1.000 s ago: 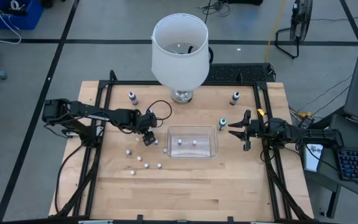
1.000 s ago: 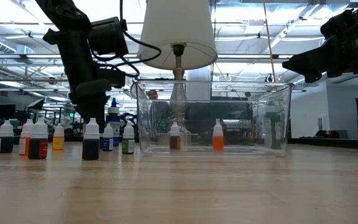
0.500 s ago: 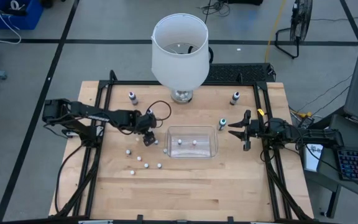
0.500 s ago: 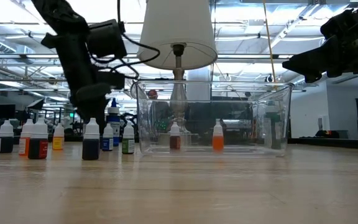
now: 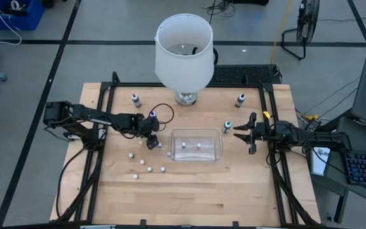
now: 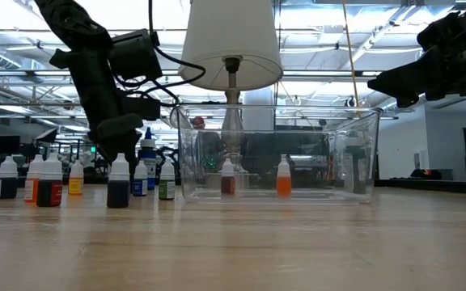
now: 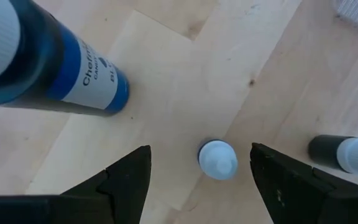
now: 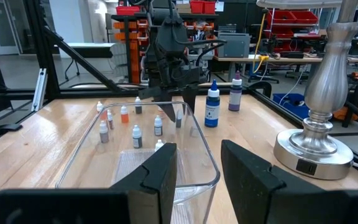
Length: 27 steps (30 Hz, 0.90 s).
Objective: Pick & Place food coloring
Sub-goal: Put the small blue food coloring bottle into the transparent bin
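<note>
I see my left gripper [image 7: 201, 180] spread above a white-capped bottle [image 7: 218, 159] left of centre in the overhead frame; right gripper [image 5: 245, 135] (centre-right, by the tub [image 5: 196, 145]) apart, empty

Wooden table [image 5: 196, 191] carries food coloring [image 5: 150, 169], tub [image 5: 196, 145], seemingly a lamp [image 5: 185, 98].

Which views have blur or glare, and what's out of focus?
Left wrist view: the blue-labelled bottle looms large and soft, the white cap between the open left gripper fingers is sharper. Low view: bright ceiling lights behind the lampshade wash out; the tub shows reflections.
</note>
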### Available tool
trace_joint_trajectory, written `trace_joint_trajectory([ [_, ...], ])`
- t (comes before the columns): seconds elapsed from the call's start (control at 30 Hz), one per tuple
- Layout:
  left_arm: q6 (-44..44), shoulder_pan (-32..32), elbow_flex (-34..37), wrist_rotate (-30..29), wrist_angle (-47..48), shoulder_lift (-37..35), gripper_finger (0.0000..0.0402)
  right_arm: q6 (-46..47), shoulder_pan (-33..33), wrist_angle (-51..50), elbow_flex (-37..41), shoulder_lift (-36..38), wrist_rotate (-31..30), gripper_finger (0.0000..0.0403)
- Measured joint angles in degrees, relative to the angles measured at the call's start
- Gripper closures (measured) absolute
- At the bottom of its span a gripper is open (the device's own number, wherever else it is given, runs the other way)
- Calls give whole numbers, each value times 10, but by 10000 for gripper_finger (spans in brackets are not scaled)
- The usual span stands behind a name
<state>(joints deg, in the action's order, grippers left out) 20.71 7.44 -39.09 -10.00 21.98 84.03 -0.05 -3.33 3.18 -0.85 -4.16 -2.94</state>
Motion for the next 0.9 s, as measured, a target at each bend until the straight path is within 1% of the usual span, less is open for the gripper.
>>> trace_joint_trajectory([
  [0.13, 0, 0, 0, -1, 0, 0, 141, 0, 0, 0, 0, 0, 0, 289],
  [0.23, 0, 0, 0, -1, 0, 0, 171, 0, 0, 0, 0, 0, 0, 289],
  [0.33, 0, 0, 0, 0, 0, 0, 217, 0, 0, 0, 0, 0, 0, 289],
  [0.53, -12, 0, 0, 0, -1, 0, 327, 0, 0, 0, 0, 0, 0, 289],
  [0.57, -15, 0, 0, 0, -1, 0, 340, 0, 0, 0, 0, 0, 0, 289],
  [0.7, -15, -7, -11, 6, 22, -8, 341, 0, 0, 0, 0, 0, 0, 289],
  [0.8, -23, -30, -34, 13, 43, -25, 341, 0, 0, 0, 0, 0, 0, 289],
  [0.9, -23, -61, -70, -2, 102, -42, 341, 0, 0, 0, 0, 0, 0, 289],
])
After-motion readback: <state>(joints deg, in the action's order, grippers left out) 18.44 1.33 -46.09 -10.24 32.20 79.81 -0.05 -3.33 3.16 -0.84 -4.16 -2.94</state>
